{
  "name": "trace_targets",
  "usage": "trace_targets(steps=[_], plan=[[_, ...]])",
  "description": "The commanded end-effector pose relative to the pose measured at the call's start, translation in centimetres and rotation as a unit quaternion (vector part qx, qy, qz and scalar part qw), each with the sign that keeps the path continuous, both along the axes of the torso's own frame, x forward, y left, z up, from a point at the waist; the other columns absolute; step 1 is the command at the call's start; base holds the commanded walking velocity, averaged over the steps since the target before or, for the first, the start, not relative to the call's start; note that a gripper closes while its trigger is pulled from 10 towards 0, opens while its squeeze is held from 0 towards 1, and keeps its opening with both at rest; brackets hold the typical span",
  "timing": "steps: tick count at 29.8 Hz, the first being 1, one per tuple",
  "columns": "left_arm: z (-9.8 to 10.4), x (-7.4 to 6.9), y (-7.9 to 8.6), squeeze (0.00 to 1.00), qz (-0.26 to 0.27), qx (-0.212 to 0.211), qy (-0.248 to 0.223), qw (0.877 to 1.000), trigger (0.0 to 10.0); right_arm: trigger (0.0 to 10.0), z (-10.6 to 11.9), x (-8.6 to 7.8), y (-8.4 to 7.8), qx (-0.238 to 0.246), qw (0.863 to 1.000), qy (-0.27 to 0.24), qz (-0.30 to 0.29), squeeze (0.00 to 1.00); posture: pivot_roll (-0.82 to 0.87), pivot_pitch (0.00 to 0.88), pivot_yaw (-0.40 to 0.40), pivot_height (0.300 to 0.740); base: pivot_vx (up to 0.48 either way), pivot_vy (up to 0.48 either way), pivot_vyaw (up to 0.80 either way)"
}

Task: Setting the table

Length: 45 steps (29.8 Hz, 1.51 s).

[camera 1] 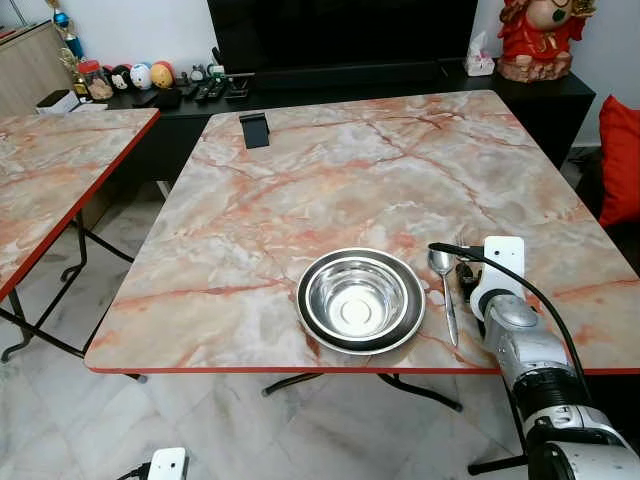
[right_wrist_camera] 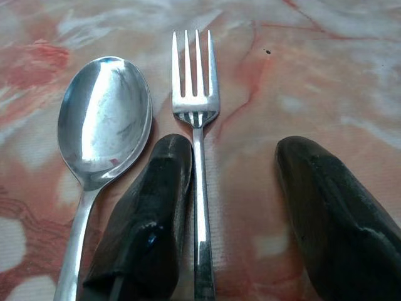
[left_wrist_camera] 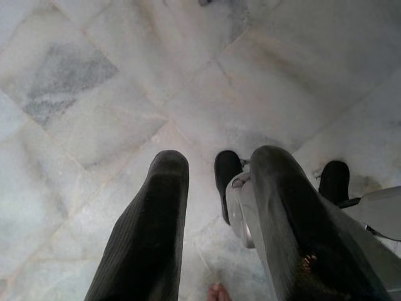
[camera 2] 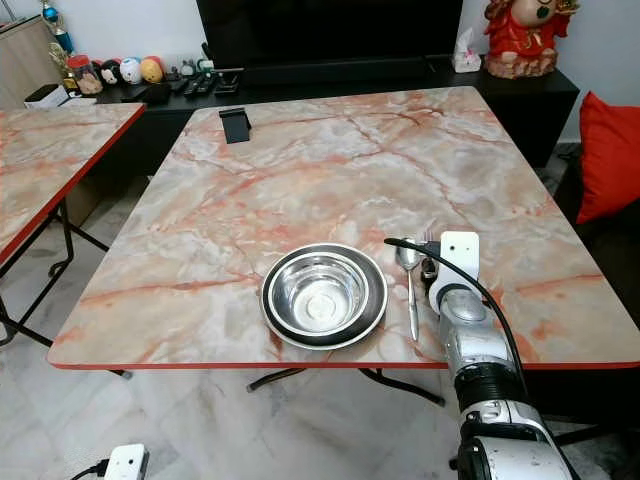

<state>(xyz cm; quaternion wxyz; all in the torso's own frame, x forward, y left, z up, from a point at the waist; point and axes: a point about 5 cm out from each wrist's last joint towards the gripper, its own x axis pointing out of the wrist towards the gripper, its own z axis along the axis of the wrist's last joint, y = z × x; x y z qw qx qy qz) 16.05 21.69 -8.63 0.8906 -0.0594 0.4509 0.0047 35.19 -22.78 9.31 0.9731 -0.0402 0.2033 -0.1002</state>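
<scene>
I'm holding my right gripper (right_wrist_camera: 235, 213) low over the table (camera 1: 300, 190) at lower right of the frame, fingers spread wide and gripping nothing. The fork (right_wrist_camera: 197, 125) is lying between them, touching 1 finger (right_wrist_camera: 150, 213). The spoon (right_wrist_camera: 103, 125) is lying just beside it, next to the bowl (camera 1: 358, 295) on its plate (camera 1: 410, 325). Risk: that finger dragging the fork askew or into the spoon. My left gripper (left_wrist_camera: 216, 219) is hanging open over the floor (left_wrist_camera: 94, 94).
</scene>
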Motion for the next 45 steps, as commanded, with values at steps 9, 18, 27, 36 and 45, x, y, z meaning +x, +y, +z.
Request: trace_targets(steps=[9, 18, 27, 36, 45], plan=[[-0.6, -0.5, -1.8, 0.00, -0.004, -0.002, 0.014, 1.000, 10.0, 10.0, -0.2, 0.0, -0.3, -0.008, 1.000, 0.012, -0.012, 0.00, -0.09, 0.000, 0.126, 0.740, 0.000, 0.000, 0.00], [-0.7, -1.0, -1.7, 0.00, -0.003, -0.001, 0.016, 1.000, 10.0, 10.0, -0.2, 0.0, -0.2, -0.007, 1.000, 0.011, -0.016, 0.00, -0.09, 0.000, 0.127, 0.740, 0.000, 0.000, 0.00], [-0.7, -1.0, -1.3, 0.00, -0.003, 0.001, 0.016, 1.000, 10.0, 10.0, 0.4, 0.2, -0.2, -0.001, 1.000, -0.015, -0.022, 0.00, -0.09, 0.000, 0.128, 0.740, 0.000, 0.000, 0.00], [-0.5, -0.5, -1.0, 0.00, -0.009, 0.003, 0.012, 1.000, 10.0, 10.0, 0.8, 0.4, 0.1, 0.008, 1.000, -0.024, -0.018, 0.00, -0.09, 0.000, 0.130, 0.740, 0.000, 0.000, 0.00], [-0.1, 0.0, -0.3, 0.00, -0.011, 0.002, 0.003, 1.000, 10.0, 10.0, 0.7, 0.4, 0.3, 0.015, 1.000, -0.021, -0.011, 0.00, -0.09, 0.000, 0.130, 0.740, 0.000, 0.000, 0.00]])
